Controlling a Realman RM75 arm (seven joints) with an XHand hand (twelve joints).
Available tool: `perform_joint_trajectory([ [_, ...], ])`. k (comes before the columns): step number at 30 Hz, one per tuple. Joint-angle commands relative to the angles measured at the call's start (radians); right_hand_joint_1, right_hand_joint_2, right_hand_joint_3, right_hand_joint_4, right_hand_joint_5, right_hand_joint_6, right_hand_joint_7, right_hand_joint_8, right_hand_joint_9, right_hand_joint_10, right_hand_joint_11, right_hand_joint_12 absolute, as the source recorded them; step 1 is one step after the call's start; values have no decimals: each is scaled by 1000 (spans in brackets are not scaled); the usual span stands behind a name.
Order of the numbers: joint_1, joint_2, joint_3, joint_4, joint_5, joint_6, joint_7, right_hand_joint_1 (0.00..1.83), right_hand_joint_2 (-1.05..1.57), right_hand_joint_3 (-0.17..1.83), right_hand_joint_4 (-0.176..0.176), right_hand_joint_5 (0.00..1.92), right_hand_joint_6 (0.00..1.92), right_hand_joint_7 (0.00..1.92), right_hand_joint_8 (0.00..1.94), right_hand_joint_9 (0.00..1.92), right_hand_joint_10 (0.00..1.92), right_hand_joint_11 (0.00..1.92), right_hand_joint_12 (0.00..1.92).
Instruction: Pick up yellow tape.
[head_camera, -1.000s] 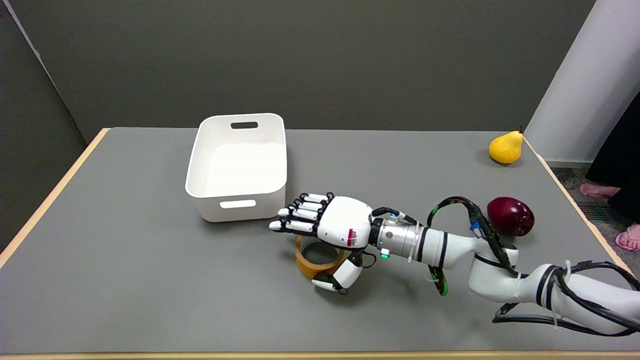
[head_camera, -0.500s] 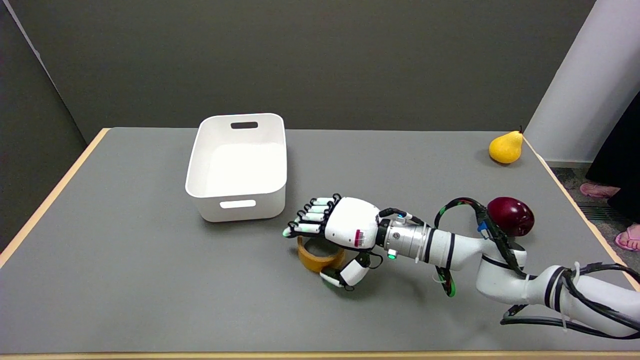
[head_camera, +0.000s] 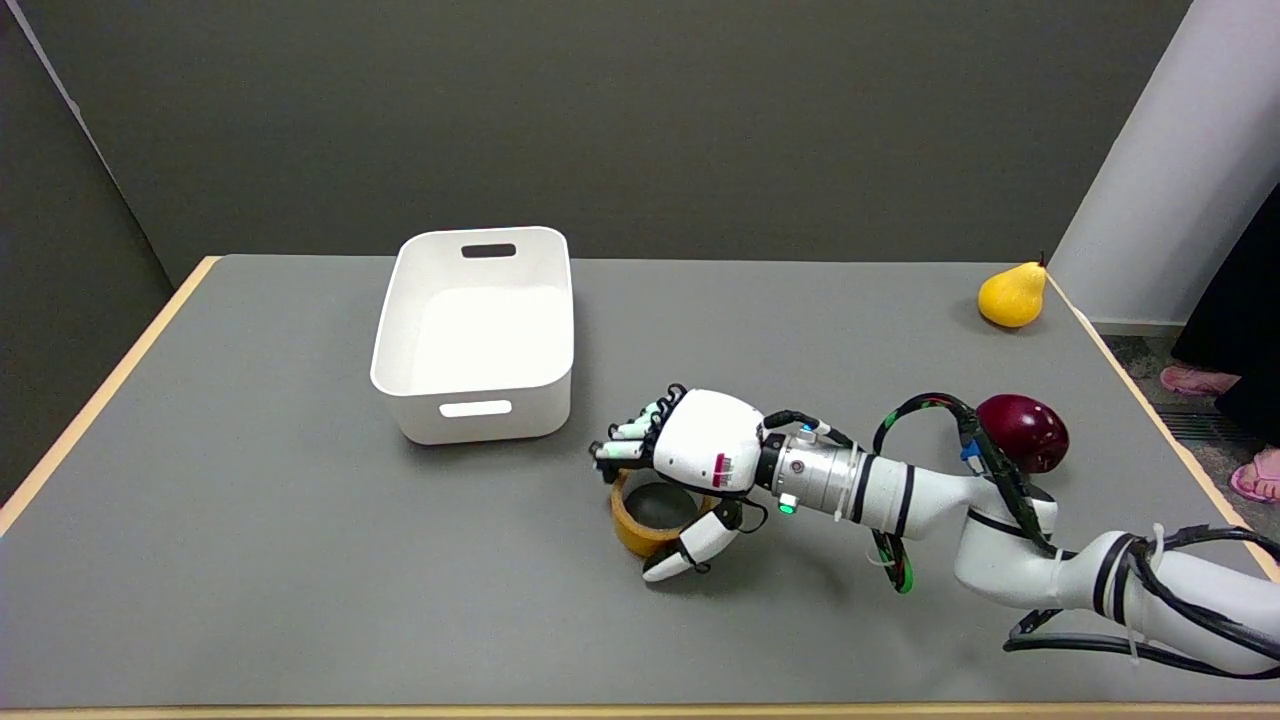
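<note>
**Hand straddling the tape roll**

The right hand (head_camera: 700, 455) hovers low over the yellow tape (head_camera: 655, 512), fingers (head_camera: 628, 440) curled past the roll's far rim and thumb (head_camera: 690, 552) on the near side, holding nothing as far as I can tell. The roll lies flat on the grey surface (head_camera: 300, 560), directly below the palm, hole upward. Closing thumb toward fingers should pinch it. The white bin (head_camera: 475, 335) stands near, up-left.

tape (head_camera: 648, 520) | yellow-brown roll, open core facing up | flat on the table, seemingly a little tilted | near table centre, toward 5 o'clock
</note>
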Motion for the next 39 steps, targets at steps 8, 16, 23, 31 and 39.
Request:
perform_joint_trajectory([
  [8,17,-5,18,0,52,-2,-7,1177,1146,242,-117,571,1525,869,1350,856,1284,847,1696],
  [16,47,-5,232,104,52,-5,-8,1186,1092,337,-129,589,1509,885,1363,867,1292,863,1711],
  [23,151,-9,317,197,140,-60,-94,1186,1057,397,-114,606,1518,893,1343,869,1305,857,1734],
  [31,438,-149,142,107,206,-130,-225,1183,1045,418,-103,612,1525,895,1337,873,1316,864,1760],
  [39,629,-448,-47,-368,255,-117,-268,1181,1047,417,-99,612,1528,894,1336,870,1316,870,1774],
])
